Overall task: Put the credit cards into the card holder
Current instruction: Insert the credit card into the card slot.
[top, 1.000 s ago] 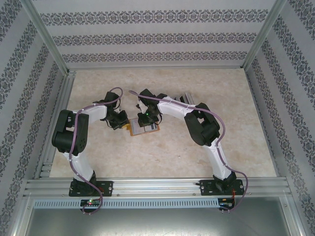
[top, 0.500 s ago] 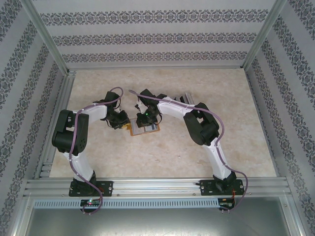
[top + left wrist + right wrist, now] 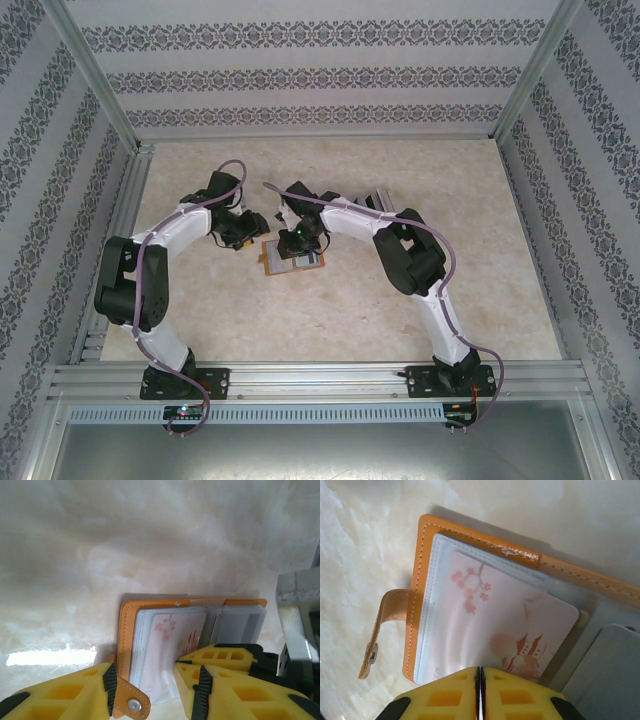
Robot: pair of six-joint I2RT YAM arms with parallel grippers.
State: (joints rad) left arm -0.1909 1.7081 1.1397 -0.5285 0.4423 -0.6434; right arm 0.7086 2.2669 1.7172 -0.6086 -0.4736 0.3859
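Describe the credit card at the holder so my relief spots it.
Near the middle of the beige marbled table lies the open orange card holder. On its half away from the snap strap sits the credit card: pale grey with a dark stripe, whereas the neighbouring card is white with pink blossoms and a red pagoda.

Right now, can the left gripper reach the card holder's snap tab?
Likely yes: the left gripper is open astride the snap tab, nothing covering it; the right gripper sits farther along.

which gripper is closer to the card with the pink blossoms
Right. The right gripper is shut with its tips at the blossom card's edge; the left gripper is open, off toward the card holder's strap side.
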